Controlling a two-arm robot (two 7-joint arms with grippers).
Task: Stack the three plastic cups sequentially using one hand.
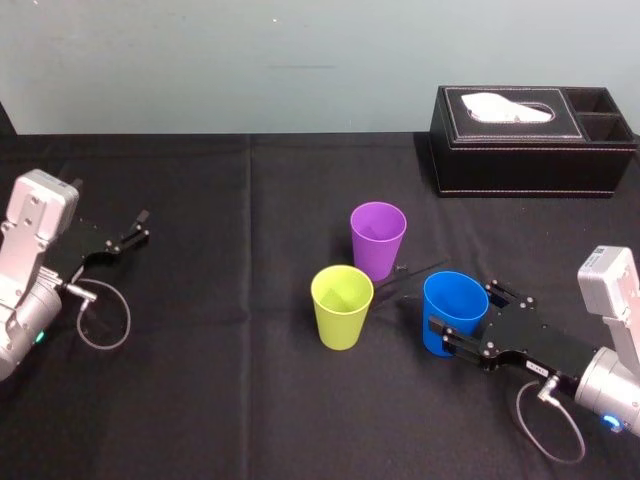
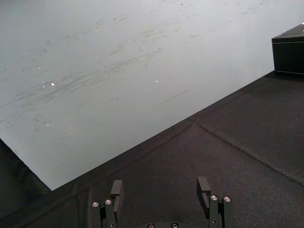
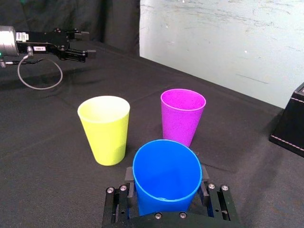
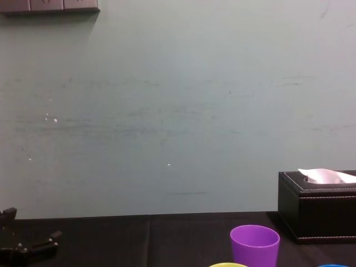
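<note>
Head view, from the left: our left gripper (image 1: 140, 228) hangs low over the black table (image 1: 200, 400), far from the cups. Its two fingers are spread apart and there is nothing between them. Our left wrist view shows the same wide gap.

Next comes the yellow-green cup (image 1: 341, 307). It stands upright near the middle of the table with its mouth up. It touches no other cup.

Just behind it and a bit to the right stands the purple cup (image 1: 378, 240), also upright with its mouth up. It is close to the yellow-green cup, but there is a small gap between them.

Right of those two is the blue cup (image 1: 453, 312). Our right gripper (image 1: 468, 315) has it. One finger presses on each side of the cup, about halfway up its wall. The blue cup's mouth is up and it is close beside the other two. We cannot tell if its bottom rests on the table.

Far back on the right sits a black box (image 1: 530, 150) with a white tissue on top.
</note>
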